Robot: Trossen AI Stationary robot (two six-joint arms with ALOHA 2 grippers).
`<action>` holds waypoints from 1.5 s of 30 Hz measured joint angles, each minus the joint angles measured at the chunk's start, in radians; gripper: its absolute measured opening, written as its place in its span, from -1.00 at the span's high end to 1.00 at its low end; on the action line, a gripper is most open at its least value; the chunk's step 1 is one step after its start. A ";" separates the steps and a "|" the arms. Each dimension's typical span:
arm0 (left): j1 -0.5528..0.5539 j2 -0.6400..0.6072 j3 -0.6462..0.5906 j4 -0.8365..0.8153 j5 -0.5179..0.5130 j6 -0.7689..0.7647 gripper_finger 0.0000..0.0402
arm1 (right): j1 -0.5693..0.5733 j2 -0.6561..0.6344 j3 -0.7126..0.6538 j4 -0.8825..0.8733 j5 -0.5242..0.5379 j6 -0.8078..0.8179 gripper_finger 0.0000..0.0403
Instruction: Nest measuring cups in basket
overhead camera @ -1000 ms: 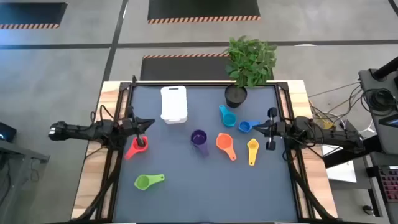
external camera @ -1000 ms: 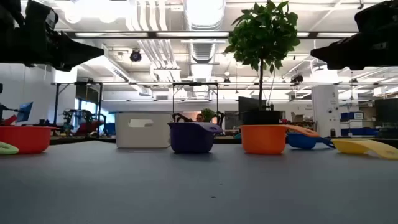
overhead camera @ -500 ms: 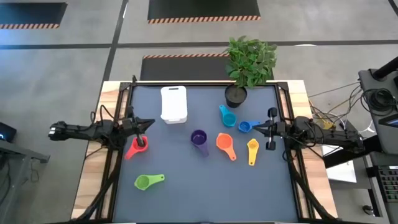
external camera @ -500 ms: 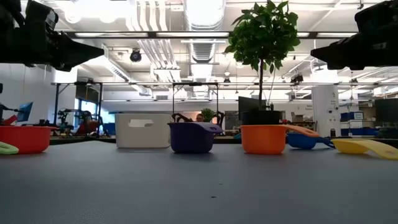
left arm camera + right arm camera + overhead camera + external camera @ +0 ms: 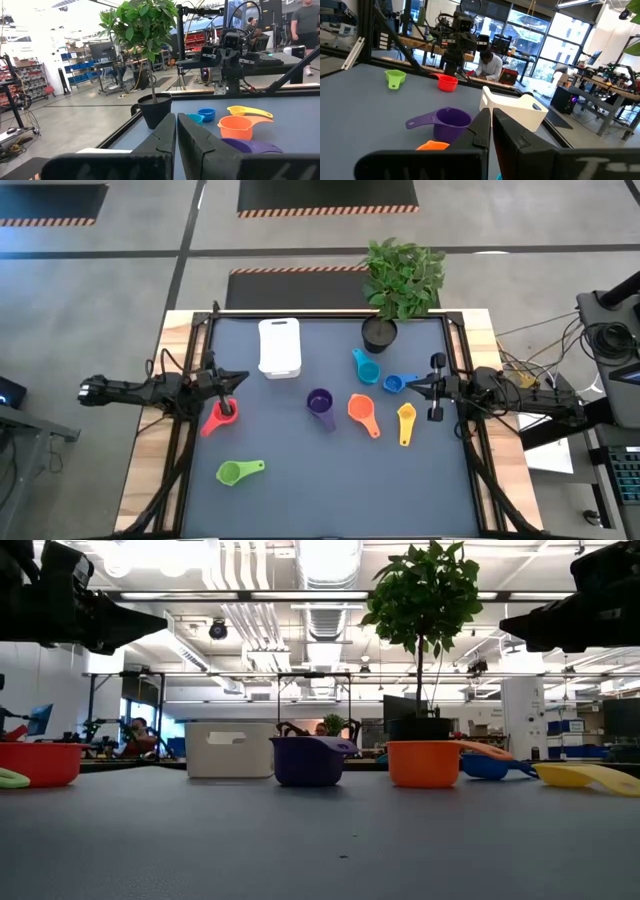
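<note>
Several measuring cups stand upright on the dark mat: red [image 5: 220, 417], green [image 5: 238, 471], purple [image 5: 320, 404], orange [image 5: 362, 412], yellow [image 5: 405, 420], teal [image 5: 365, 367] and blue [image 5: 397, 383]. The white basket [image 5: 280, 347] stands toward the mat's far edge, left of the middle. My left gripper [image 5: 238, 378] hovers shut above the mat, just beyond the red cup. My right gripper [image 5: 410, 386] hovers shut near the blue cup and touches nothing. In both wrist views the fingers [image 5: 176, 116] [image 5: 490, 111] lie together. The low view shows both arms raised well above the cups.
A black plant pot [image 5: 380, 332] with a leafy plant stands at the mat's far edge, right of the basket and close to the teal cup. Bare mat lies along the near edge and between the green and orange cups. People are in the room beyond the table.
</note>
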 joint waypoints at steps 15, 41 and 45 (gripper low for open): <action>0.000 0.000 0.000 0.000 0.000 0.000 1.00 | 0.000 0.000 0.000 0.000 0.000 0.001 0.96; 0.000 0.000 0.000 0.001 0.000 -0.184 1.00 | 0.000 0.000 0.000 0.070 0.000 0.121 0.96; 0.000 0.000 0.000 0.019 0.000 -0.303 1.00 | 0.000 0.000 0.000 0.171 0.000 0.224 0.96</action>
